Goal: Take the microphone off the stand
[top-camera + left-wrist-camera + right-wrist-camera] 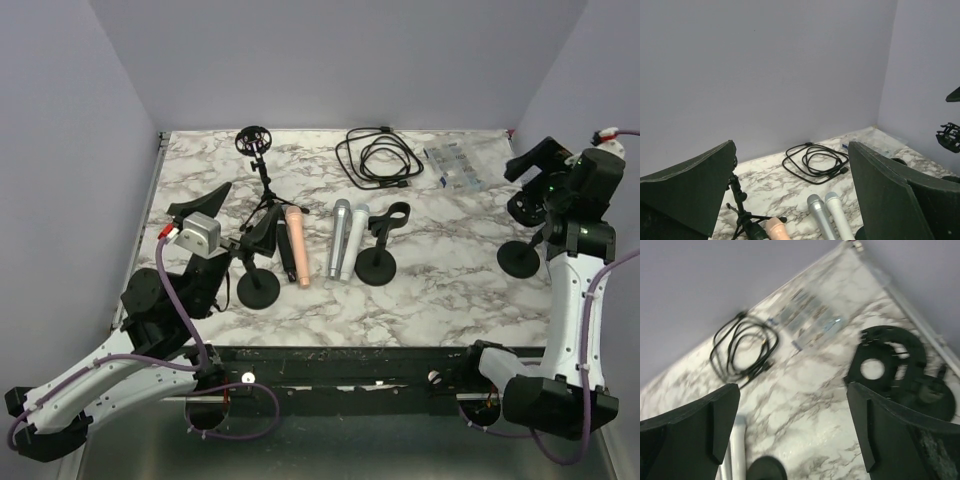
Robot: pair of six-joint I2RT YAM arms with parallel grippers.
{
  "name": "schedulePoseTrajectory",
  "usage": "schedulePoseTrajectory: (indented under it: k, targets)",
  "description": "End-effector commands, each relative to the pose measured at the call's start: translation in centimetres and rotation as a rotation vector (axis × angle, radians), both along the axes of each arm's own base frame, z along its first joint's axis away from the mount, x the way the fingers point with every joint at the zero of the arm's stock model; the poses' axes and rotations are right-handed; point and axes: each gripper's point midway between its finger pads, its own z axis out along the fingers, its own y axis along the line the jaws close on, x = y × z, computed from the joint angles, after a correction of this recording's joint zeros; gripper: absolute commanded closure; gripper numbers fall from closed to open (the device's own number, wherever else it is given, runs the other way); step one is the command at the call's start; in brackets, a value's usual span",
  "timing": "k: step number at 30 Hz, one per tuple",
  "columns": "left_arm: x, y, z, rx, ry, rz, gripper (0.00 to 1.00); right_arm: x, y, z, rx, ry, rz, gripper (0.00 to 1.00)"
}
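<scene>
Several microphones lie side by side mid-table: a black one point(285, 255), a peach one point(297, 245), a silver one point(338, 238) and a white one point(353, 242). No microphone clearly sits in a stand. A round-base stand point(377, 263) with an empty clip stands beside the white one. Another round-base stand point(258, 287) is at front left. A tripod stand point(262, 190) carries a ring mount. My left gripper point(232, 215) is open and empty, above the front-left stand; its view shows the silver point(819, 215) and peach point(776, 229) microphones. My right gripper point(522, 185) is open and empty at the far right.
A coiled black cable point(377, 157) and a clear packet point(452, 165) lie at the back. A round-base stand point(520, 258) with a ring mount point(887, 360) stands under my right gripper. The walls are close on both sides.
</scene>
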Motion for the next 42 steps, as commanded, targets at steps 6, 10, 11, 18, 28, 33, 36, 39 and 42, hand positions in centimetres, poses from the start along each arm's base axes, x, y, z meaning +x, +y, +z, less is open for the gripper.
schedulePoseTrajectory:
  k: [6, 10, 11, 18, 28, 33, 36, 39, 42]
  targets:
    - [2.0, -1.6, -2.5, 0.083, 0.053, 0.058, 0.02, 0.6, 15.1, 0.3, 0.04, -0.093, 0.548, 0.0]
    - [2.3, -1.6, -2.7, 0.074, 0.087, 0.066, 0.01, -1.0, 19.1, 1.7, 0.05, -0.156, 0.711, 0.0]
    - [2.2, -1.4, -2.6, 0.063, 0.094, 0.07, 0.01, -1.5, 19.8, 2.1, 0.061, -0.168, 0.751, 0.0]
    - [-0.4, 2.9, 0.1, -0.067, 0.083, 0.058, 0.01, -3.6, 18.6, 6.4, -0.074, -0.266, 0.728, 0.0]
    - [-7.3, 11.0, 4.2, -0.31, -0.058, -0.052, 0.01, -7.3, 13.7, 11.0, -0.172, -0.454, 0.455, 0.0]
    - [-8.8, 13.0, 4.6, -0.33, -0.091, -0.063, 0.01, -8.6, 12.6, 11.9, -0.187, -0.479, 0.396, 0.0]
    - [-9.4, 13.9, 4.8, -0.344, -0.108, -0.062, 0.01, -9.9, 10.9, 13.2, -0.195, -0.504, 0.3, 0.0]
    - [-9.6, 14.4, 4.6, -0.339, -0.11, -0.052, 0.02, -11.2, 11.2, 14.0, -0.198, -0.548, 0.322, 0.0]
    - [-9.6, 14.8, 4.5, -0.339, -0.116, -0.039, 0.02, -10.2, 12.2, 12.8, -0.203, -0.481, 0.384, 0.0]
